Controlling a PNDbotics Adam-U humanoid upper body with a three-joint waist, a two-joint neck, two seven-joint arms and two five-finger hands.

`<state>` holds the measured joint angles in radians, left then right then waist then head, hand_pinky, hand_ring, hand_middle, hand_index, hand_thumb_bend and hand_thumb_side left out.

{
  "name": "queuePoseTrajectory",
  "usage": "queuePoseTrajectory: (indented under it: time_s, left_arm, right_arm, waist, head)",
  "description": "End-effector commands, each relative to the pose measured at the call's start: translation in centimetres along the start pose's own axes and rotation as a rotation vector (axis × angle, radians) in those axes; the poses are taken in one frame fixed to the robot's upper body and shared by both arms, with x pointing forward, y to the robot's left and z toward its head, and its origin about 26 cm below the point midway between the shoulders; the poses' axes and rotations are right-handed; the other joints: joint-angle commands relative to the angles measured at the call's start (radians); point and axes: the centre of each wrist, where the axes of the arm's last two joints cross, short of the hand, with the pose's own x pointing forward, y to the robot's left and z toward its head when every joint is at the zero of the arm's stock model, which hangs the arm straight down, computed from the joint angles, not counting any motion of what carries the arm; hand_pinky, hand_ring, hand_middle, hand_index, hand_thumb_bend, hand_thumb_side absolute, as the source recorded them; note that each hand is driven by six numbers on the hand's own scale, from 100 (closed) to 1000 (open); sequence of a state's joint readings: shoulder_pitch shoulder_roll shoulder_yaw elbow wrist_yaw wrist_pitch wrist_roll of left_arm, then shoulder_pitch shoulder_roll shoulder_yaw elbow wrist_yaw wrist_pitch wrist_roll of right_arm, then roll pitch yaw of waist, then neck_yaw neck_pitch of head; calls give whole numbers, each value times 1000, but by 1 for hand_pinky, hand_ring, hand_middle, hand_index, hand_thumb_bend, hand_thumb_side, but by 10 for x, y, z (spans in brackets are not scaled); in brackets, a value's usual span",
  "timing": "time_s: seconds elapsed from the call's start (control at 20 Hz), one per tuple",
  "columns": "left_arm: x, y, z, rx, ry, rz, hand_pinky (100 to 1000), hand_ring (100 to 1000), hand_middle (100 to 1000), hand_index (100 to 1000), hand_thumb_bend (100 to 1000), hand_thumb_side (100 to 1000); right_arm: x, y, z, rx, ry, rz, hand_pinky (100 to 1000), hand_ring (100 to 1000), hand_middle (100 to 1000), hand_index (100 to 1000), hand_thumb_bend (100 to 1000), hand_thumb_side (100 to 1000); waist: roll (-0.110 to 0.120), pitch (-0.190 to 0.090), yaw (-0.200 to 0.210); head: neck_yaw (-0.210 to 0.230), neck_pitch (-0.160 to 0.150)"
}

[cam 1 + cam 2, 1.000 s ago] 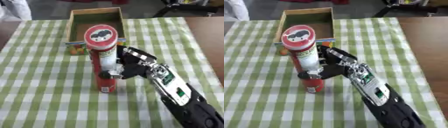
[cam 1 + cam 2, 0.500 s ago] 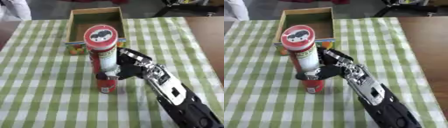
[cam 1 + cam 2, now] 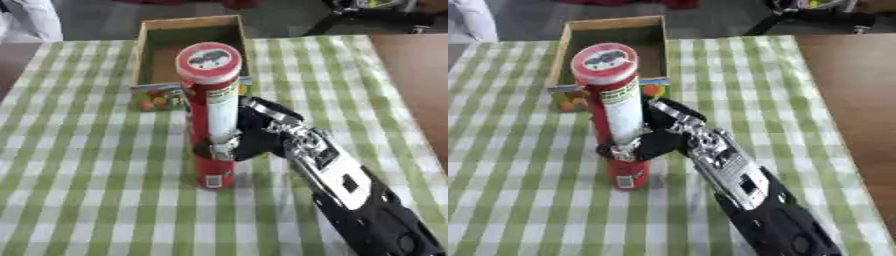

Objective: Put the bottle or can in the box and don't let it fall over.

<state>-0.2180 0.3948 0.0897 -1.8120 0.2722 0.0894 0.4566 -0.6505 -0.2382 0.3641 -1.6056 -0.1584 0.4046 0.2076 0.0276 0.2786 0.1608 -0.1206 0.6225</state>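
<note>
Far left of the worktop (image 3: 79,200): only green-checked cloth, no left robot hand in either view. Toward the middle, a tall red can (image 3: 211,115) with a white label and a red-and-white lid, upright, base seemingly on the cloth or barely clear of it; cannot tell which. Just behind it, a wooden box (image 3: 142,60) with an open top and a bright fruit picture on its near wall, close to the can but apart from it.

Risk, as a judgement: tall and narrow, gripped low, so top-heavy; a tilt on the lift, or a clip of the base on the box's near wall, could tip it. A release before the base sits flat on the box floor would do the same.

Right of the can: right robot hand (image 3: 254,137), fingers curled round the can's lower body from the right, closed on it, forearm running off to the lower right corner.
</note>
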Motion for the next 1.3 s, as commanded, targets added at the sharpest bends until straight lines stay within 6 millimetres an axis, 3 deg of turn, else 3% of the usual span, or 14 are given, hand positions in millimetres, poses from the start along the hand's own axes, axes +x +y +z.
queuePoseTrajectory:
  time_s: [0.05,0.3,0.7,1.3]
  left_arm:
    - [8,1,-3,-11,-30,-4,858,884,788,785,691,703]
    - [8,1,-3,-10,-29,-6,858,885,788,784,689,703]
    - [8,2,-3,-10,-30,-10,858,885,788,785,685,702]
    - [9,3,-4,-11,-34,-15,858,885,788,785,680,702]
  right_arm:
    - [12,-2,1,-12,-35,-13,983,729,744,664,320,100]
    - [16,-1,2,-26,-49,-42,960,667,680,584,240,100]
    - [26,-4,5,-28,-96,-11,960,650,664,562,111,100]
    - [55,-14,7,-55,-216,17,951,630,649,534,100,100]
  waist:
    - [1,-15,0]
    - [2,-16,-1]
    - [1,-18,-5]
    - [3,-24,-8]
  head:
    - [1,-7]
    - [2,-7]
    - [4,-3]
    - [5,-8]
